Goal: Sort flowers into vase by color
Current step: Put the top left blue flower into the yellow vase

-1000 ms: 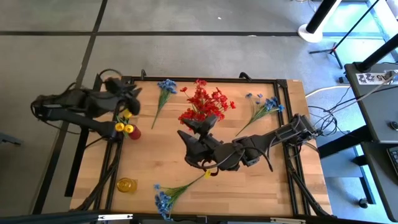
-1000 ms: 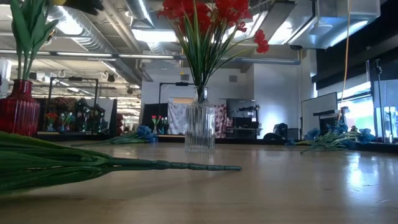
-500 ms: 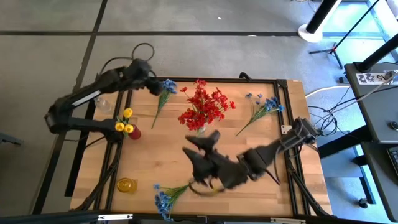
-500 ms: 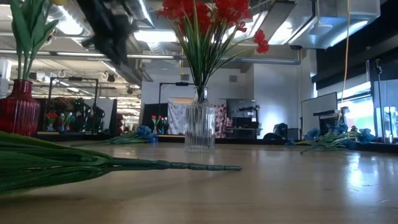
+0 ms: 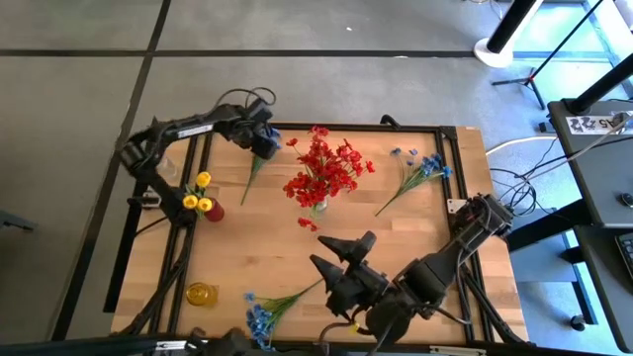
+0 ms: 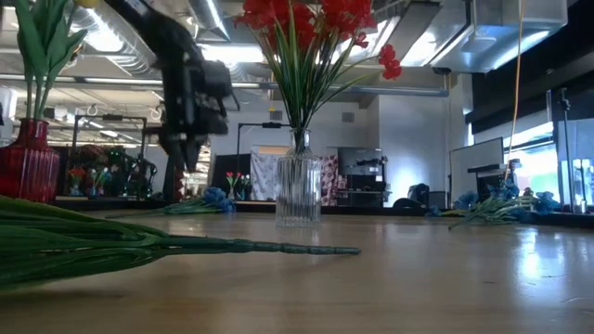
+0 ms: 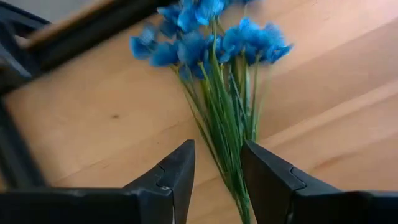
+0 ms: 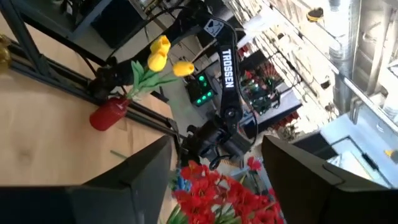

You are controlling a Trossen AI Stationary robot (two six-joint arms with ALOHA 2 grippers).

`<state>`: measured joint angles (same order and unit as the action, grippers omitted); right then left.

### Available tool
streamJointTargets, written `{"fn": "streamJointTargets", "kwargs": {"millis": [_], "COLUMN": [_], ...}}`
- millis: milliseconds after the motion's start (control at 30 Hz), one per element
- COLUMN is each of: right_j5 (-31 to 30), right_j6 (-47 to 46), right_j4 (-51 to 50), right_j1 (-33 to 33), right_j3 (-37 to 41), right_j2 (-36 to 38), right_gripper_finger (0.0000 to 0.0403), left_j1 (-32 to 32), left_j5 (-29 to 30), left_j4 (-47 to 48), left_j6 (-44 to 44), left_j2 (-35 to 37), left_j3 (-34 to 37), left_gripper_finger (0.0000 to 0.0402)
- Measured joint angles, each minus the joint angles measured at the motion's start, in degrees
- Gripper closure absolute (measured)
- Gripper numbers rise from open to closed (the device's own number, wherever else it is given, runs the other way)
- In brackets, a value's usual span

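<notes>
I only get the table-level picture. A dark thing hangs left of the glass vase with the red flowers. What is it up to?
Observer: That is the left gripper. Its own camera shows its jaws open, one on each side of the stem of a blue spray that lies on the table.
Visitor: Is there a second arm? I see none.
Observer: Yes. From above, the right gripper is over the near side of the table, jaws open and empty.
Visitor: The red vase on my left shows me mostly stems. What is in it?
Observer: The red vase holds yellow blooms, three of them.
</notes>
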<state>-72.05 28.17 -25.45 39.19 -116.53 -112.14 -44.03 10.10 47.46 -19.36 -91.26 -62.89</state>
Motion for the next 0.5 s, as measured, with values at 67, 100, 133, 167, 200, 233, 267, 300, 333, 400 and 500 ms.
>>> {"fn": "streamJointTargets", "kwargs": {"millis": [67,100,133,167,200,233,267,300,333,400,500], "right_j5": [-0.62,-0.96,-1.35,-1.78,-2.13,-2.62,-3.10,-3.44,-3.44,-3.46,-3.46], "right_j6": [-2.38,-3.24,-4.12,-5.09,-5.78,-6.25,-6.77,-7.13,-7.29,-7.37,-7.43], "right_j4": [-1.91,-2.86,-3.89,-4.97,-5.88,-6.48,-6.88,-7.17,-7.48,-7.75,-7.74], "right_j1": [-0.08,-0.23,-0.21,-0.21,-0.24,-0.32,-0.32,-0.32,-0.32,-0.32,-0.29], "right_j3": [0.00,0.00,0.00,0.00,0.00,0.00,0.00,0.00,-0.02,-0.02,-0.02], "right_j2": [0.00,0.00,0.00,0.00,0.00,0.00,0.00,0.00,0.02,0.02,0.02], "right_gripper_finger": [0.0138,0.0127,0.0115,0.0103,0.0090,0.0077,0.0065,0.0054,0.0043,0.0025,0.0008], "left_j1": [-0.27,-0.27,-0.27,-0.27,-0.30,-0.48,-0.74,-1.04,-1.44,-2.31,-3.20], "left_j5": [-0.45,-0.62,-0.64,-0.69,-0.83,-1.47,-2.56,-3.49,-4.30,-4.66,-4.86], "left_j4": [-1.51,-2.27,-3.08,-3.83,-4.41,-4.92,-5.53,-6.19,-6.57,-6.80,-6.96], "left_j6": [-0.02,-0.02,-0.02,-0.02,0.03,0.18,0.23,0.13,-0.22,-1.38,-1.51], "left_j2": [-3.07,-4.49,-5.71,-6.91,-7.94,-8.76,-9.65,-10.50,-11.26,-12.55,-13.88], "left_j3": [0.00,0.00,0.00,0.00,0.00,0.00,0.00,0.00,0.00,0.00,0.00], "left_gripper_finger": [0.0273,0.0273,0.0273,0.0272,0.0269,0.0264,0.0258,0.0250,0.0242,0.0225,0.0207]}}
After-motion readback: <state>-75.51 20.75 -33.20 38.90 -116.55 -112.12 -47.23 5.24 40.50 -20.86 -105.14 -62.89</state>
